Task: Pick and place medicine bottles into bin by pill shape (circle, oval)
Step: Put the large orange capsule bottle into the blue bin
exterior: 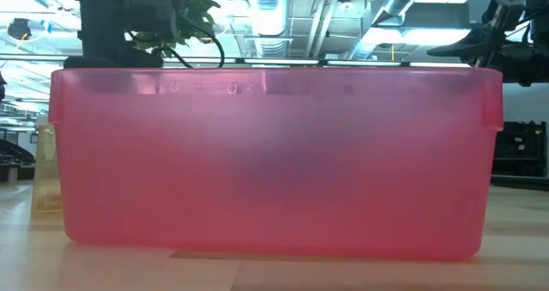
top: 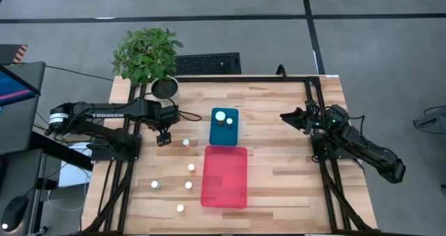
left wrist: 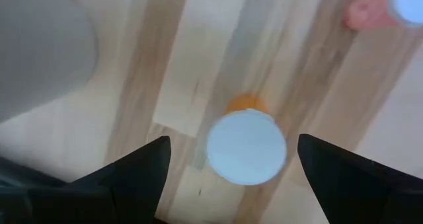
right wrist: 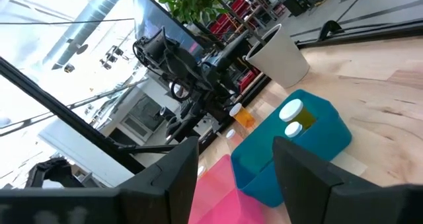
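I am holding my left gripper [top: 164, 139] wide beside one of six loose bottles [top: 186, 143]; two more [top: 220, 116] are sitting in the blue bin [top: 224, 134].

small bin [top: 224, 131]: behind big bin [top: 224, 177], two bottles [top: 220, 116] in it | six bottles [top: 188, 185] loose on surface [top: 279, 166], left of bins | plant [top: 148, 53]: back-left corner
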`<action>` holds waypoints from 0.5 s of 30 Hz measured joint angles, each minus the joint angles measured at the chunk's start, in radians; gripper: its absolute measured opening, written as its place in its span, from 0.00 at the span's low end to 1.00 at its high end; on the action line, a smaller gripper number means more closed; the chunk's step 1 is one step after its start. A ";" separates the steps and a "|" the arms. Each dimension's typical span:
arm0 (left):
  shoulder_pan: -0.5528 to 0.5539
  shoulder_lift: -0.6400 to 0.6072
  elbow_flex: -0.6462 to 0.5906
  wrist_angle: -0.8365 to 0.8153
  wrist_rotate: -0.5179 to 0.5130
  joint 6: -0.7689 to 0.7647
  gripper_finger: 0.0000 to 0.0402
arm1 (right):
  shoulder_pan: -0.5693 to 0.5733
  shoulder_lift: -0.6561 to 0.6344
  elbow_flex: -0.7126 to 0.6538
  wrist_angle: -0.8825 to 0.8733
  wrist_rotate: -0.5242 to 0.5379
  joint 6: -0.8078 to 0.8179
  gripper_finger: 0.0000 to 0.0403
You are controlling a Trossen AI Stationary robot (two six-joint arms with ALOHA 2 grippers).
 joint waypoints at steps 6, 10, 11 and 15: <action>0.008 0.000 0.000 0.002 0.005 0.049 0.81 | 0.000 0.000 0.000 0.000 0.000 0.000 0.51; 0.018 0.000 -0.014 0.024 0.006 0.062 0.81 | 0.000 0.000 0.000 0.000 0.000 0.000 0.51; 0.019 0.000 -0.026 0.029 0.010 0.062 0.81 | 0.000 0.000 0.000 0.000 0.000 0.000 0.51; 0.017 0.000 -0.062 0.042 0.033 0.060 0.81 | 0.000 0.000 0.000 0.000 0.000 0.000 0.51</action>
